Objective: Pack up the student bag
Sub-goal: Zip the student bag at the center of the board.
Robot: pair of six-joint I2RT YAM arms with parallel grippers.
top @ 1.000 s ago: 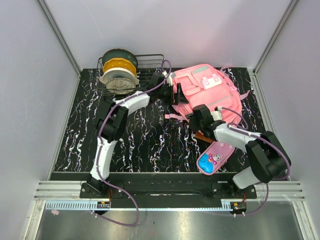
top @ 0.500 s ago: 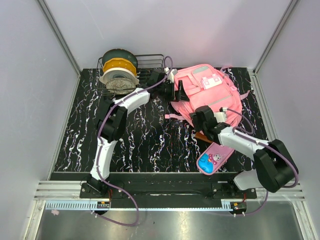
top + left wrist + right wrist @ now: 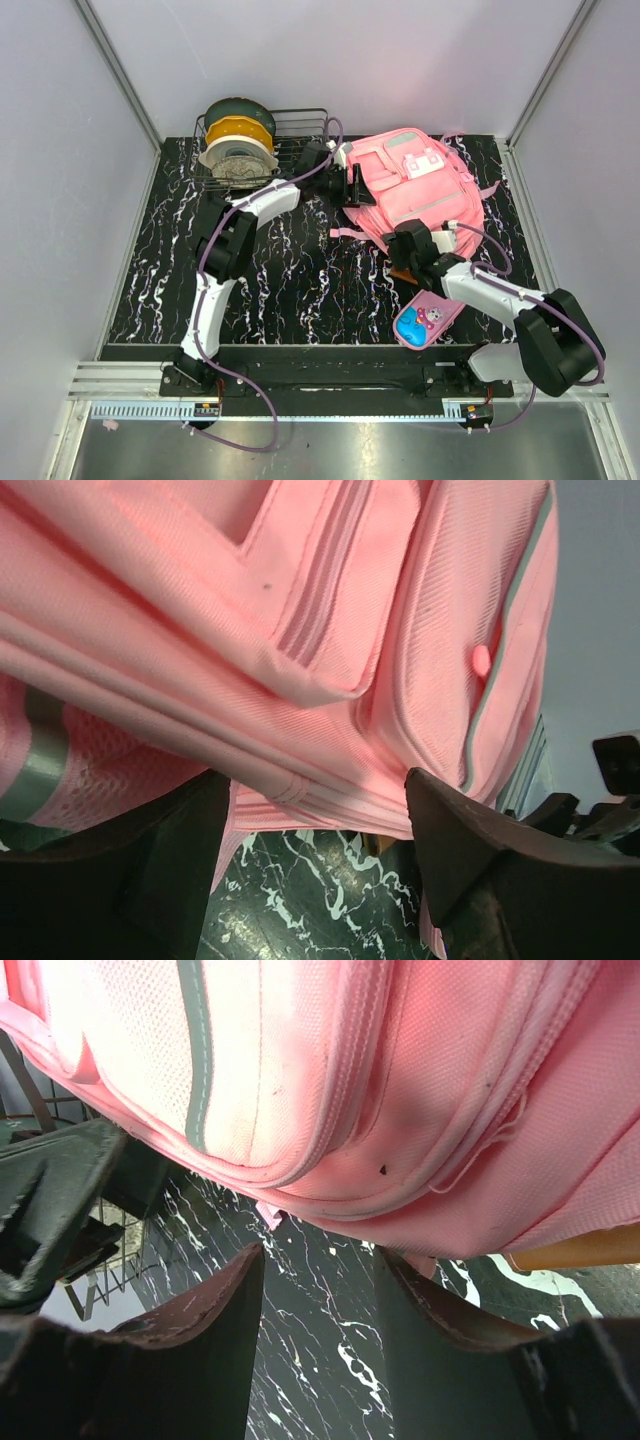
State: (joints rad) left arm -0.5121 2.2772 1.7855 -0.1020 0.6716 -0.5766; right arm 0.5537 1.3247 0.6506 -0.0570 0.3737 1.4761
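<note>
The student bag (image 3: 420, 185), a large pink backpack, lies flat at the back right of the table. My left gripper (image 3: 356, 185) is at its left edge. In the left wrist view the fingers (image 3: 150, 860) stand apart, with the student bag's (image 3: 300, 650) zippered hem hanging between the tips of the left gripper (image 3: 315, 790). My right gripper (image 3: 408, 246) is at the bag's near edge. Its jaws are open in the right wrist view, with the right gripper (image 3: 320, 1255) just under the student bag (image 3: 380, 1090) and only table between the fingers.
A pink pencil case with cartoon print (image 3: 428, 318) lies near the front right. A brown flat item (image 3: 400, 272) pokes out from under the bag's near edge. A wire dish rack with plates and bowls stands at the back left.
The left gripper's jaws have narrowed around the bag's left hem. The right gripper has slid a little toward the near edge of the bag. The bag has barely shifted.
</note>
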